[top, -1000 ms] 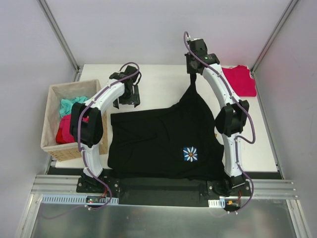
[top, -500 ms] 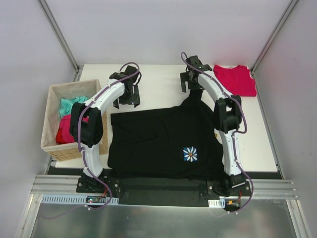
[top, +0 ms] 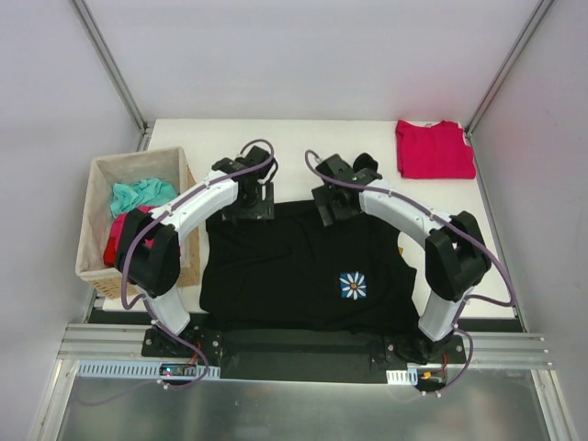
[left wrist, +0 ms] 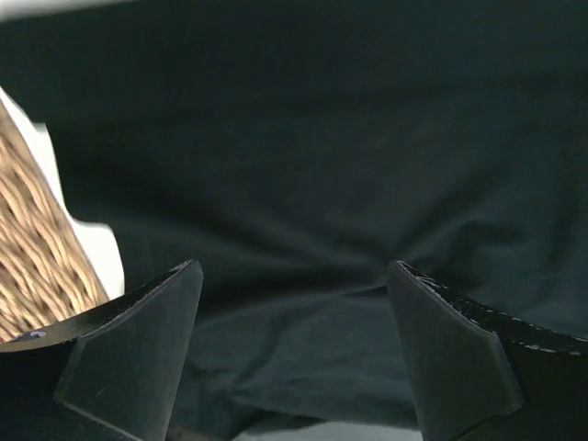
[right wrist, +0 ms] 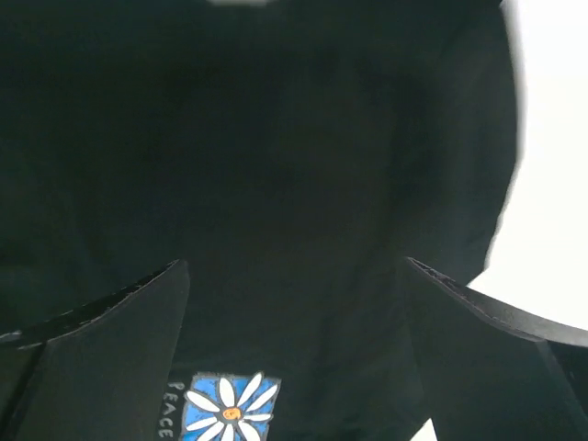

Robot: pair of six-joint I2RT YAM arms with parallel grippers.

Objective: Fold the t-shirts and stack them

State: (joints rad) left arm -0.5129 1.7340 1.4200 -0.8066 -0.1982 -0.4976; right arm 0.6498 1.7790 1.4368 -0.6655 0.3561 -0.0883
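Black t-shirt (top: 294,271), laid flat directly beneath left gripper (left wrist: 289,276) and right gripper (right wrist: 294,266), faintly creased, blue-white daisy emblem (right wrist: 225,409) just under the right one. Both spread wide, pinching nothing. Red t-shirt (top: 434,149) folded, well off to the right gripper's right.

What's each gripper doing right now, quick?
Left gripper: open, holding nothing, above the black t-shirt.
Right gripper: open, holding nothing, also above it.

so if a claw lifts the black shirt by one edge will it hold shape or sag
Probably sags: the black shirt lies flat with soft creases, so it looks floppy. Pushed, it would likely bunch up rather than slide whole, being thin cloth.
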